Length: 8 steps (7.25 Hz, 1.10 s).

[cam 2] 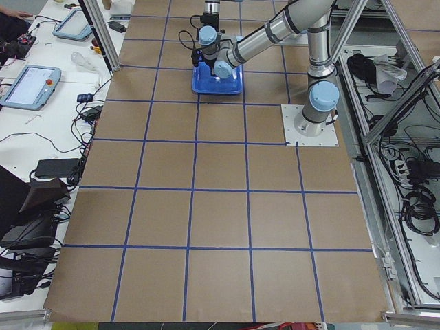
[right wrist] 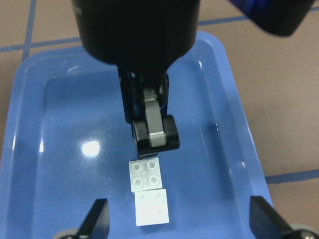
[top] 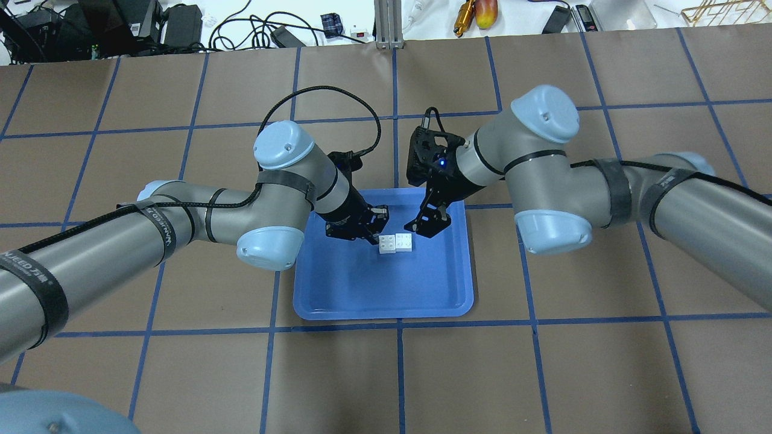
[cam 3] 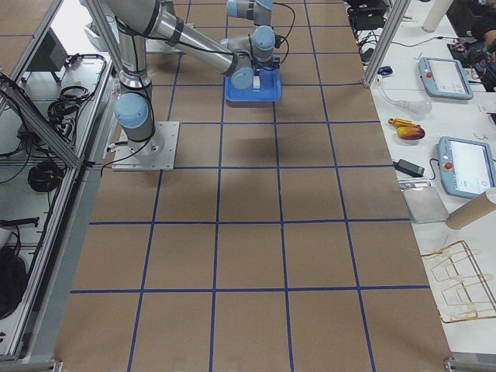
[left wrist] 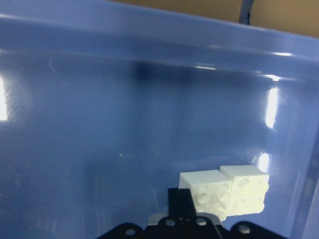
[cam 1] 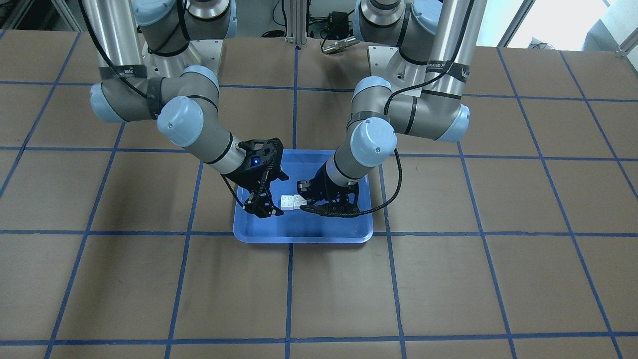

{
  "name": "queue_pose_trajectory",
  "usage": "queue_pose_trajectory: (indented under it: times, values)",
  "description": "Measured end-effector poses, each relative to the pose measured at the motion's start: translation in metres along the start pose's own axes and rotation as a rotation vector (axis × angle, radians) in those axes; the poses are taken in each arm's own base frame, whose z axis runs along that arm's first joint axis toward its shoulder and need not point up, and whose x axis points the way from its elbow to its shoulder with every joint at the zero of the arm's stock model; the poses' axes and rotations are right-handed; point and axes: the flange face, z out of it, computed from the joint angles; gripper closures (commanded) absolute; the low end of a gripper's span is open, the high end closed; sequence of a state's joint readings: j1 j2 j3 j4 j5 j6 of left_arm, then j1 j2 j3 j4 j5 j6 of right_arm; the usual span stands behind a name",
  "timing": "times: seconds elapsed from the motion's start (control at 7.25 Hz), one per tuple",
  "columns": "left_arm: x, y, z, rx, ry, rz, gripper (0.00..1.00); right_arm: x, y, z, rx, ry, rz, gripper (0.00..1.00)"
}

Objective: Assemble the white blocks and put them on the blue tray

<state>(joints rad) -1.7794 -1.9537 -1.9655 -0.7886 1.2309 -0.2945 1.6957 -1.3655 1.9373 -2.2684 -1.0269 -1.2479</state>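
The two white blocks (top: 396, 243) sit side by side, touching, studs up, in the blue tray (top: 362, 289), in its part farther from the robot. They also show in the front view (cam 1: 292, 202) and the right wrist view (right wrist: 144, 175). My left gripper (top: 375, 236) points down with its jaws together, its tip against the nearer block, which also shows in the left wrist view (left wrist: 207, 191). My right gripper (top: 429, 224) hangs just above the blocks' other side, open and empty, with its fingertips (right wrist: 99, 219) spread wide.
The tray's rim (cam 1: 309, 238) stands on brown table paper with a blue tape grid. Both arms reach over the tray from opposite sides. Cables, tools and tablets lie beyond the table's edges.
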Motion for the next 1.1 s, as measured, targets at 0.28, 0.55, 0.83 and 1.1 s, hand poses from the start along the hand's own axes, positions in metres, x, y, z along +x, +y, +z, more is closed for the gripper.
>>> queue_pose_trajectory:
  times: [0.28, 0.55, 0.83, 1.1]
  values:
    - [0.008, -0.009, -0.023, 0.040, -0.027, 0.010, 0.96, 0.016, -0.031, -0.075, -0.083, 0.036, 0.054, 0.00]
    - [0.022, -0.029, -0.083, 0.051, -0.108, 0.001, 0.96, 0.008, -0.054, -0.149, -0.177, 0.075, 0.110, 0.00]
    - [0.030, -0.046, -0.189, 0.028, -0.204, 0.024, 0.93, -0.023, -0.060, -0.197, -0.257, 0.102, 0.210, 0.00]
    - [0.003, -0.041, -0.291, 0.043, -0.256, 0.072, 0.74, -0.044, -0.045, -0.210, -0.403, 0.097, 0.325, 0.00]
